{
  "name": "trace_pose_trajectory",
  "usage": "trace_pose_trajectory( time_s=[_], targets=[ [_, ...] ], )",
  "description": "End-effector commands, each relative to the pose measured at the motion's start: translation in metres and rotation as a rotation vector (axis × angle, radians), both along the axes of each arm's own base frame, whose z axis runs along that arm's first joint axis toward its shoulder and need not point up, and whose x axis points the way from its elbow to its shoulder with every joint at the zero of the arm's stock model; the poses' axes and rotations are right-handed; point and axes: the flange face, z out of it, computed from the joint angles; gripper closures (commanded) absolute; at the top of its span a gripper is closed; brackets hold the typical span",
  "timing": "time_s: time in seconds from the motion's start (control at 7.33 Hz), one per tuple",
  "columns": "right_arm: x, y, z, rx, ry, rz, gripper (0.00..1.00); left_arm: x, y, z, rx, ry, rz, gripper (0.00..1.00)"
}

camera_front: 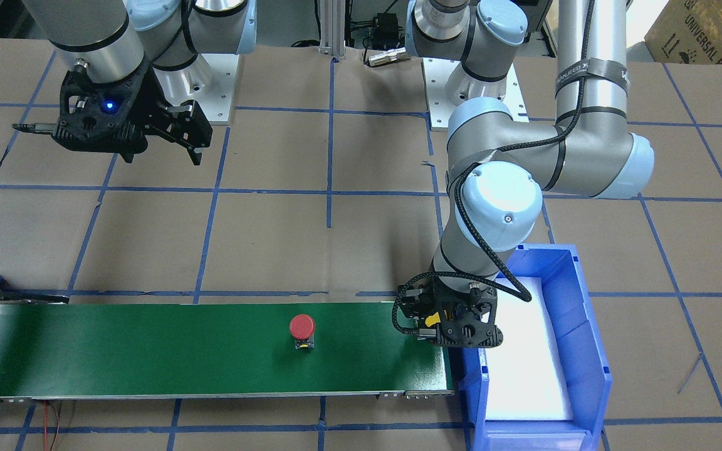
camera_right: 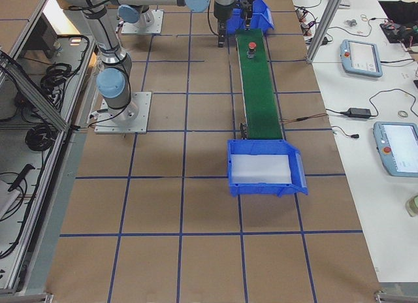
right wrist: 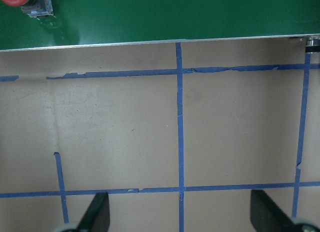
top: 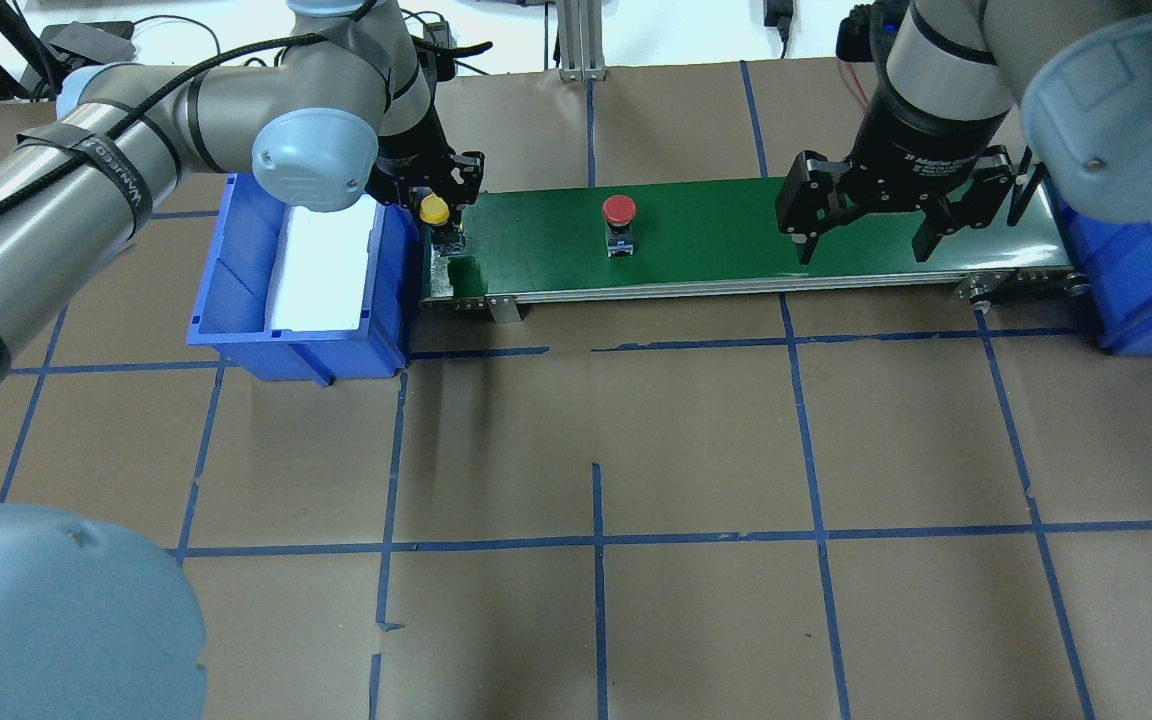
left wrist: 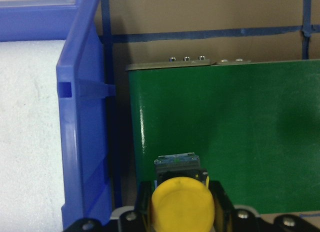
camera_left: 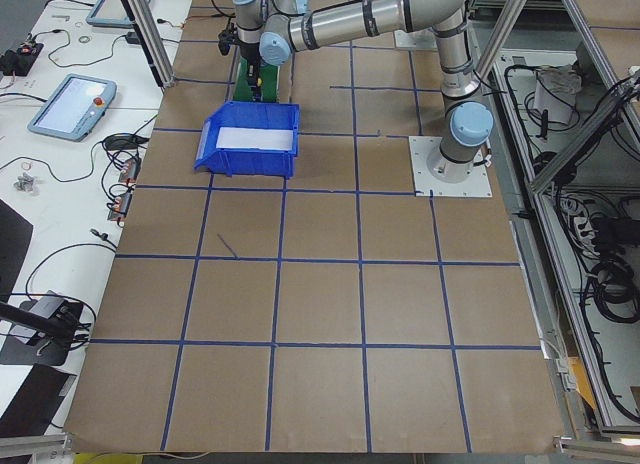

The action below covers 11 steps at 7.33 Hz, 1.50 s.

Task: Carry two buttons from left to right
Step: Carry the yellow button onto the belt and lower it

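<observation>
The yellow button [top: 433, 210] is held in my left gripper [top: 439, 205], which is shut on it at the left end of the green conveyor belt [top: 736, 240]. Its black-and-silver body hangs just over the belt. I cannot tell if it touches. The left wrist view shows the yellow cap [left wrist: 182, 207] between the fingers. The red button [top: 619, 210] stands upright on the belt near its middle, and also shows in the front view [camera_front: 302, 327]. My right gripper [top: 866, 245] is open and empty, hovering near the belt's right part, on the robot's side.
A blue bin [top: 236, 250] with a white foam liner stands against the belt's left end. A second blue bin [top: 1136, 290] stands at the belt's right end. Brown paper with blue tape lines [top: 596, 540] covers the table.
</observation>
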Motion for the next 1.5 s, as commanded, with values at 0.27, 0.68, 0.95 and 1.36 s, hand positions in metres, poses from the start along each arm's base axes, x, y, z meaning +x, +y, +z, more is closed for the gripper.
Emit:
trace_pose_trajectory(
  time_s=[0.27,0.68,0.95,1.36],
  targets=[
    [0.000,0.000,0.000,-0.001,0.000,0.000,0.00,0.000,-0.002,-0.002,-0.012,0.002,0.000,0.69],
    [0.000,0.000,0.000,0.001,0.000,0.000,0.00,-0.001,-0.009,-0.013,-0.027,0.004,0.000,0.69],
    [0.000,0.000,0.000,0.001,0.000,0.000,0.00,-0.001,-0.006,-0.021,-0.013,0.002,0.000,0.67],
    [0.000,0.000,0.000,0.001,0.002,0.000,0.00,-0.002,-0.002,-0.016,-0.015,0.022,-0.012,0.00]
  ],
)
